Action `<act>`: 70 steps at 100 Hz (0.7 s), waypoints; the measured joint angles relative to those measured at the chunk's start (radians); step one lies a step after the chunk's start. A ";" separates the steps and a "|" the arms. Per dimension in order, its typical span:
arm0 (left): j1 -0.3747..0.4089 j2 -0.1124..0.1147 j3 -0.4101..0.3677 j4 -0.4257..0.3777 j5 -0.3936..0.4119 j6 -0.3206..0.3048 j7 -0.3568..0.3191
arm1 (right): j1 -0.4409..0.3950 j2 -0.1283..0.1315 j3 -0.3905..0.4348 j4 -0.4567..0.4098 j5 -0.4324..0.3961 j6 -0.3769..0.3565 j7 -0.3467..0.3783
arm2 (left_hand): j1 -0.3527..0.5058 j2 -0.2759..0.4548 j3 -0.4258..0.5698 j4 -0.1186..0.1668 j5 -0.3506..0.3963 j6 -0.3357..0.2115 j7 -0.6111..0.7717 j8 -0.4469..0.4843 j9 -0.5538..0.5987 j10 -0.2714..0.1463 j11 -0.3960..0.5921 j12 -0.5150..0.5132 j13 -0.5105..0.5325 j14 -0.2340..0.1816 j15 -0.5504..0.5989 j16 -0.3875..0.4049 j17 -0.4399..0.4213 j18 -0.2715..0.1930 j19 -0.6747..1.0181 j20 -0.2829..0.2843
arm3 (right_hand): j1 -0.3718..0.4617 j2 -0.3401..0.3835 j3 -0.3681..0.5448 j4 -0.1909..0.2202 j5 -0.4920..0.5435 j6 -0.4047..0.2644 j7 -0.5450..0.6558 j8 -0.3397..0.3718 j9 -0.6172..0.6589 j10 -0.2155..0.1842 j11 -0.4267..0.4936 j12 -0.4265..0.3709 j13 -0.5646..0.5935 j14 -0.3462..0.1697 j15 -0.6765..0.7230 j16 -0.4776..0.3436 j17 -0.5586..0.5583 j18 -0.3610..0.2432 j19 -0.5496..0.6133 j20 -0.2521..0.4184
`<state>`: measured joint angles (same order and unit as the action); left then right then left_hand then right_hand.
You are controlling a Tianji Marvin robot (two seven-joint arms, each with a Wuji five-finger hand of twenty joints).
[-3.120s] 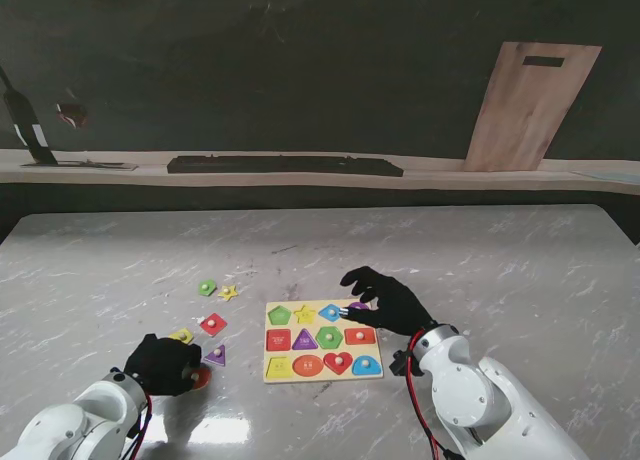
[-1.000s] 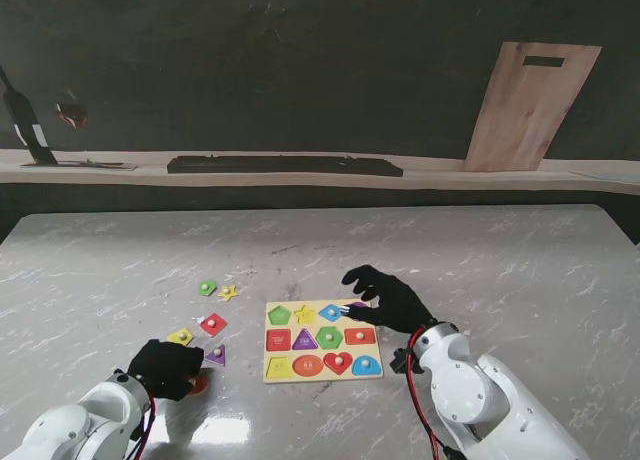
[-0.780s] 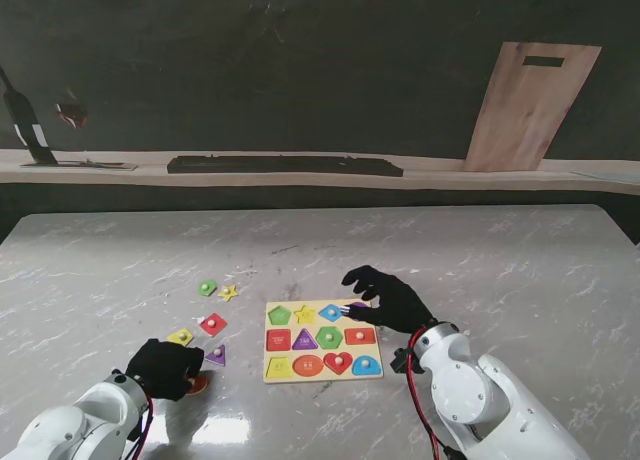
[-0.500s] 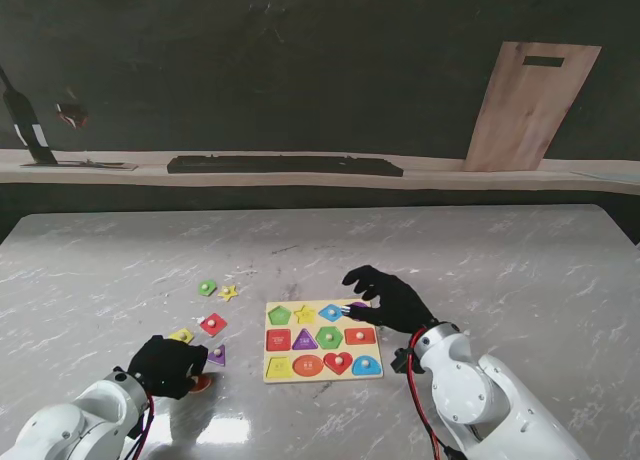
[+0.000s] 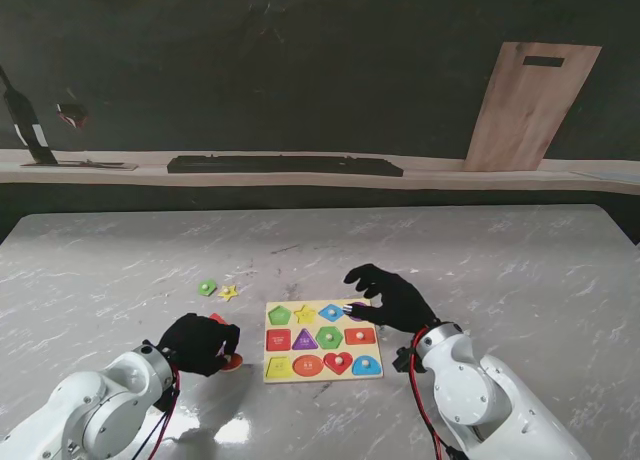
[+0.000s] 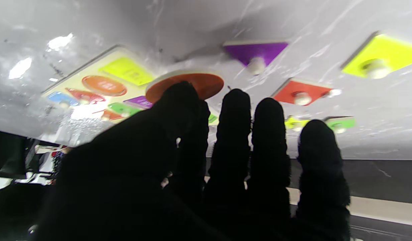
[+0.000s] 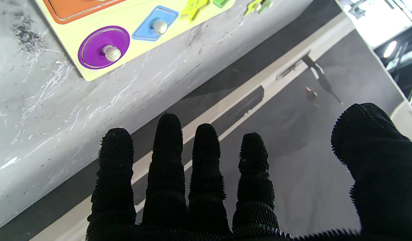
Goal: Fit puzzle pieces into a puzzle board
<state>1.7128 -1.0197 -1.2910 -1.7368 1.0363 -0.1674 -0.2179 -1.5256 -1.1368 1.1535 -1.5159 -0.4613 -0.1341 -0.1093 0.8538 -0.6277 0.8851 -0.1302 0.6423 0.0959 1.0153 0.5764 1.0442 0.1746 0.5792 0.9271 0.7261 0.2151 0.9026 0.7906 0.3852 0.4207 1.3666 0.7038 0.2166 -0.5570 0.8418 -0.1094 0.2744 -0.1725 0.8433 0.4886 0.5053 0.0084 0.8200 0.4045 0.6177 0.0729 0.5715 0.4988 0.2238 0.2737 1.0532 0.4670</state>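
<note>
Left hand (image 5: 200,343) fingers pinched on the orange oval piece (image 6: 185,84), lifted off the tabletop (image 5: 480,250) just left of the puzzle board (image 5: 322,340), probably bound for its orange oval slot. Right hand (image 5: 392,298) fingers spread, empty (hovering at the board's far right corner, perhaps steadying).

Orange oval piece (image 6: 187,84) is held in left hand's fingers, just left of puzzle board (image 5: 322,369).

1. Both hands wore black: left hand (image 5: 199,343), right hand (image 5: 392,300).
2. Piece at the left hand's fingertips (image 6: 185,85) was orange.
3. Puzzle board (image 5: 274,374) was pale yellow, its shapes multicoloured.
4. Table (image 5: 500,260) was grey-white marble.
5. Disc (image 7: 103,47) beyond the right hand's fingers was purple.
</note>
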 measured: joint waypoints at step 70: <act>-0.344 0.002 0.351 0.176 -0.240 0.032 -0.064 | -0.010 -0.002 0.029 0.006 -0.026 -0.027 -0.031 | 0.000 0.010 0.001 0.000 -0.001 0.000 0.000 0.000 -0.010 0.001 0.073 0.031 0.001 0.000 0.047 0.059 0.017 0.000 0.024 0.036 | 0.000 0.012 0.000 0.000 0.000 0.000 0.000 0.000 0.000 0.000 0.000 0.000 0.000 0.000 0.000 0.000 0.000 0.000 0.000 0.000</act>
<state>1.3683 -1.0181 -0.9400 -1.5605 0.7962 -0.1350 -0.2817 -1.5360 -1.1388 1.1823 -1.5101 -0.4876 -0.1610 -0.1401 0.8539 -0.6177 0.8857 -0.1302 0.6413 0.0959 1.0153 0.5766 1.0344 0.1753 0.6523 0.9584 0.7270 0.2151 0.9499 0.8500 0.4022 0.4206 1.3907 0.7401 0.2166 -0.5446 0.8419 -0.1093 0.2744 -0.1728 0.8433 0.4889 0.5053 0.0084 0.8200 0.4046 0.6177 0.0728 0.5715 0.4988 0.2238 0.2737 1.0532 0.4671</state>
